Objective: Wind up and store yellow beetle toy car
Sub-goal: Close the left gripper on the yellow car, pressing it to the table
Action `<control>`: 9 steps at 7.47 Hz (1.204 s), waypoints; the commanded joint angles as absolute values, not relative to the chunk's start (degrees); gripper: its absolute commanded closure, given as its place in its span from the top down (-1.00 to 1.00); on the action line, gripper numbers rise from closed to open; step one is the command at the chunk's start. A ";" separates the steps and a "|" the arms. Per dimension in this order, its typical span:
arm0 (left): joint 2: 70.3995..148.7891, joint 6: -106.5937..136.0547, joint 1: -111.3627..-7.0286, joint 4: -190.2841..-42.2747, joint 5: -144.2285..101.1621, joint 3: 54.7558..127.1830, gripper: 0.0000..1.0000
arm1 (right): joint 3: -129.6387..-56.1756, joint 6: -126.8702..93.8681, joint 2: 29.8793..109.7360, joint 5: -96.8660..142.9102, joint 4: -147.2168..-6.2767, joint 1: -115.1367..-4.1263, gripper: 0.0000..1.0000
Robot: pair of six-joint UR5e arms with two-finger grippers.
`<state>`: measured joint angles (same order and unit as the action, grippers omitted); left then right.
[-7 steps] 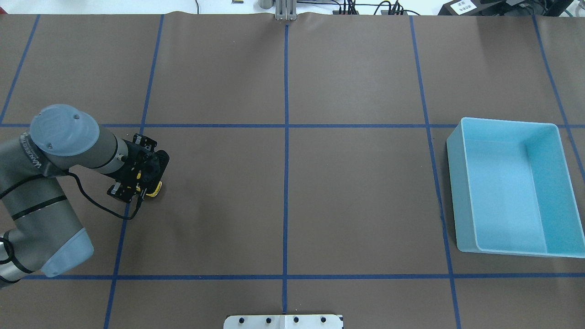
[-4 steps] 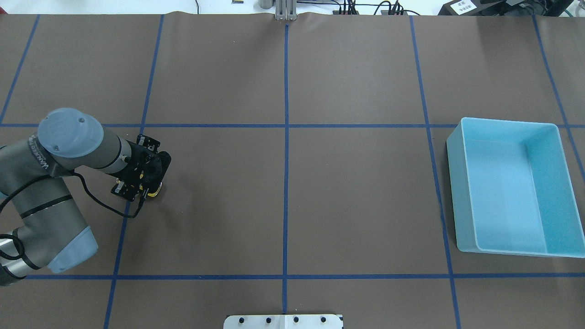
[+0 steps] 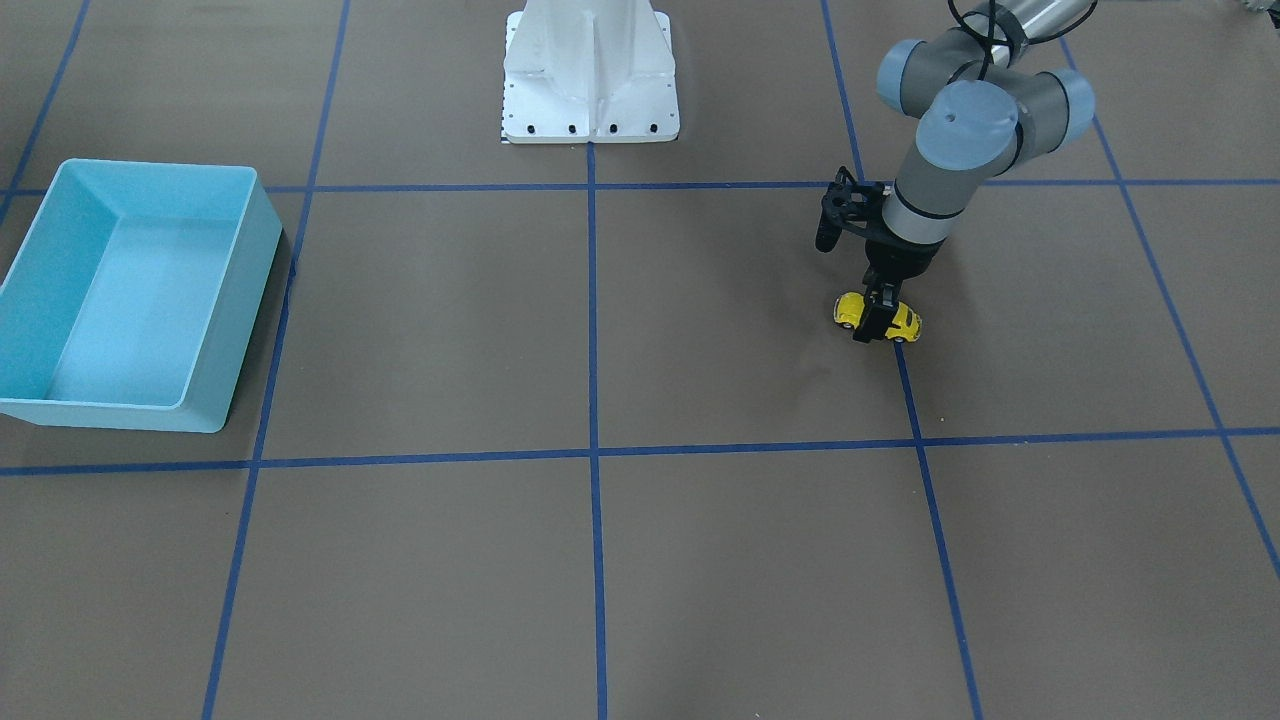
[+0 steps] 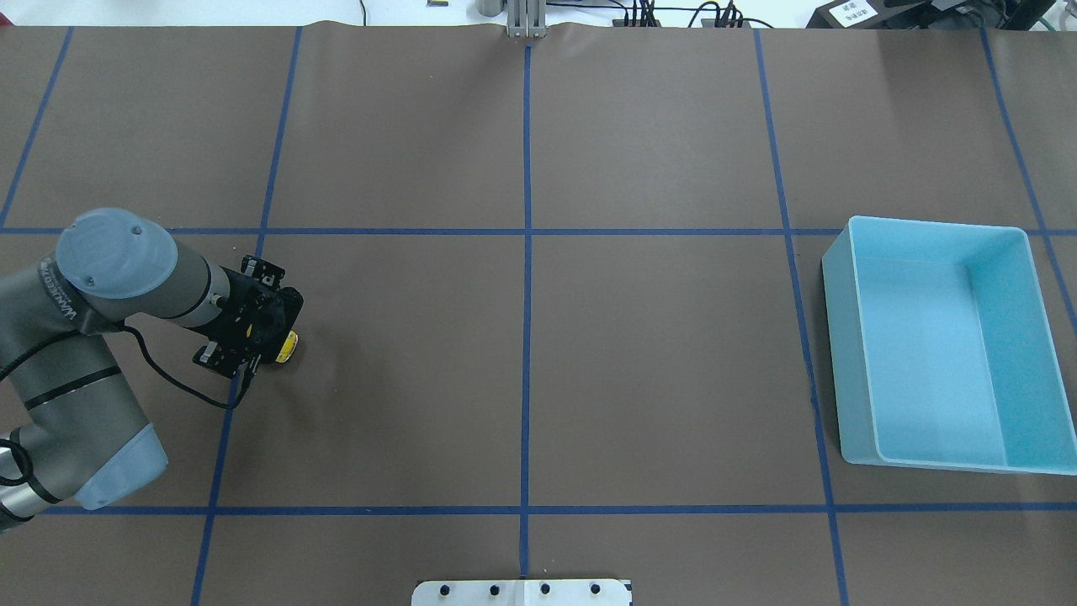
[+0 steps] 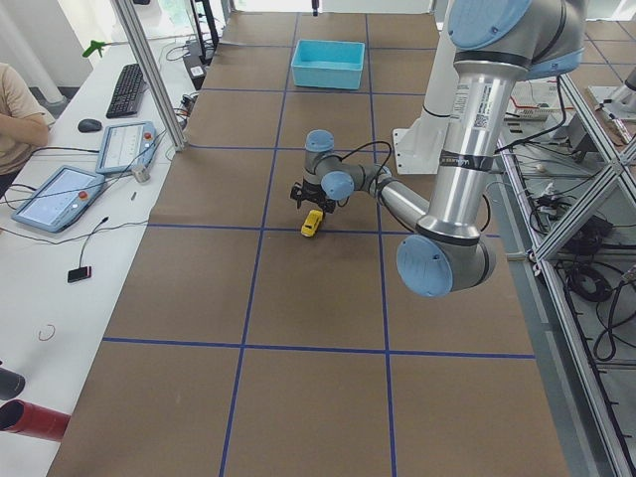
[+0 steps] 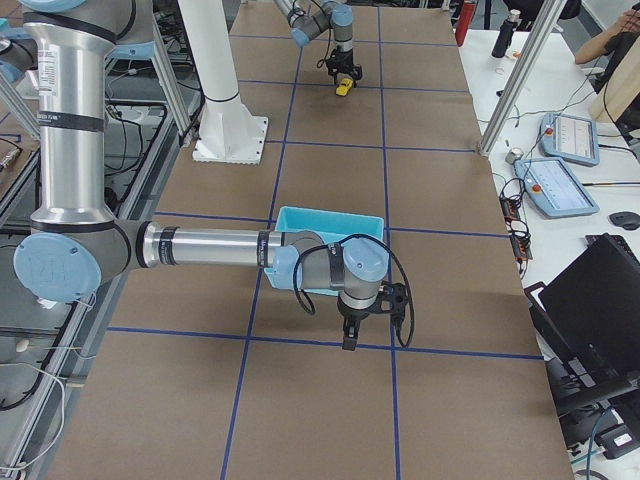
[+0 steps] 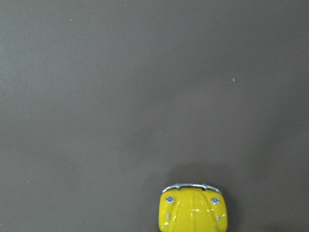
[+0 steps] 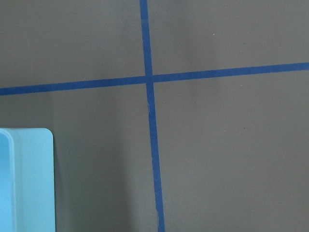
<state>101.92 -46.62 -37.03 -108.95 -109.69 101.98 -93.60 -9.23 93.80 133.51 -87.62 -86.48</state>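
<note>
The yellow beetle toy car (image 3: 905, 322) stands on its wheels on the brown table, on the robot's left side. My left gripper (image 3: 876, 322) points straight down over it, its black fingers (image 3: 868, 328) open over the car's middle. From overhead only the car's yellow end (image 4: 289, 346) peeks out from under the wrist. The left wrist view shows the car's rounded end with a chrome bumper (image 7: 193, 210) at the bottom edge. My right gripper (image 6: 348, 338) hangs over the table next to the blue bin (image 6: 330, 218). I cannot tell whether it is open or shut.
The light blue bin (image 4: 841, 337) lies far off on the robot's right (image 3: 255, 270), with nothing in it. Its corner shows in the right wrist view (image 8: 29, 179). Blue tape lines (image 4: 526, 337) grid the table. The white robot base (image 3: 590, 70) stands at the near edge.
The left wrist shifted a little right, then back left, with the car staying under the fingers. The bin has not moved.
</note>
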 commanded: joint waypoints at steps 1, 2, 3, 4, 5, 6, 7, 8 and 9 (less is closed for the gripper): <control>101.86 -46.67 -36.83 -110.82 -109.60 100.20 0.84 | -93.60 -9.23 93.78 133.59 -87.63 -86.40 1.00; 101.95 -46.76 -36.83 -110.92 -109.69 99.67 0.79 | -93.60 -9.23 93.78 133.59 -87.63 -86.40 1.00; 102.04 -46.76 -36.65 -110.92 -109.69 99.41 0.79 | -93.60 -9.23 93.78 133.59 -87.54 -86.40 1.00; 102.04 -47.28 -36.65 -110.92 -109.77 99.58 0.71 | -93.60 -9.32 93.78 133.59 -87.63 -86.31 1.00; 102.22 -47.63 -36.65 -110.92 -109.78 99.67 0.64 | -93.60 -9.23 93.78 133.59 -87.63 -86.31 1.00; 102.39 -47.64 -36.65 -110.92 -109.86 99.58 0.58 | -93.60 -9.23 93.78 133.59 -87.63 -86.31 1.00; 102.48 -47.64 -36.65 -110.92 -109.86 99.58 0.58 | -93.60 -9.23 93.78 133.59 -87.63 -86.31 1.00; 102.48 -47.64 -36.65 -110.92 -109.95 99.58 0.58 | -93.60 -9.23 93.78 133.51 -87.63 -86.31 1.00; 102.39 -47.72 -36.65 -110.92 -111.26 99.49 0.58 | -93.52 -9.23 93.78 133.51 -87.54 -86.31 1.00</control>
